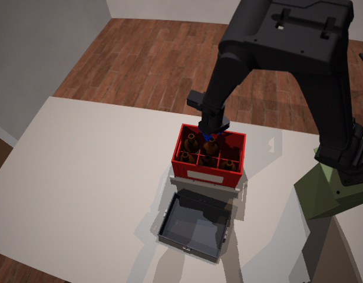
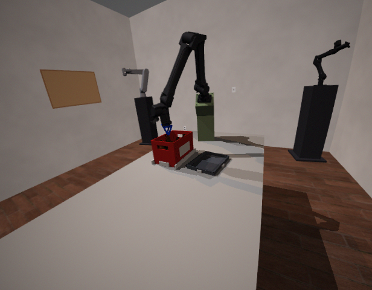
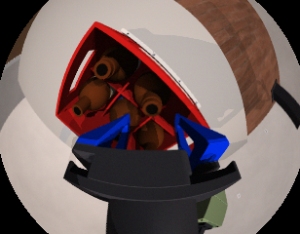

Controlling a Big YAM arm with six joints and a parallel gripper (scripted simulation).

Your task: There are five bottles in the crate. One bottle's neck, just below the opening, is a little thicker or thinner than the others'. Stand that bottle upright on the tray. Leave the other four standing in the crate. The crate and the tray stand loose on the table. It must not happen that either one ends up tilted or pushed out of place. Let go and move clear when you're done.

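A red crate [image 1: 209,158] with six compartments holds five brown bottles, all upright. They stand at back left [image 1: 191,141], back middle [image 1: 211,145], front left [image 1: 185,157], front middle [image 1: 207,160] and front right [image 1: 228,165]. The back right compartment is empty. My gripper [image 1: 210,134] with blue fingers hangs over the back middle bottle. In the wrist view the open fingers stand apart on either side of that bottle's neck [image 3: 149,133], not pressing on it. The dark tray [image 1: 195,226] lies empty just in front of the crate.
The crate rests on a low grey base [image 1: 205,184] that stands a little apart from the tray's far edge. My arm's green pedestal [image 1: 330,188] stands at the table's right. In the exterior view the crate [image 2: 172,146] and tray [image 2: 208,162] sit at the table's far end.
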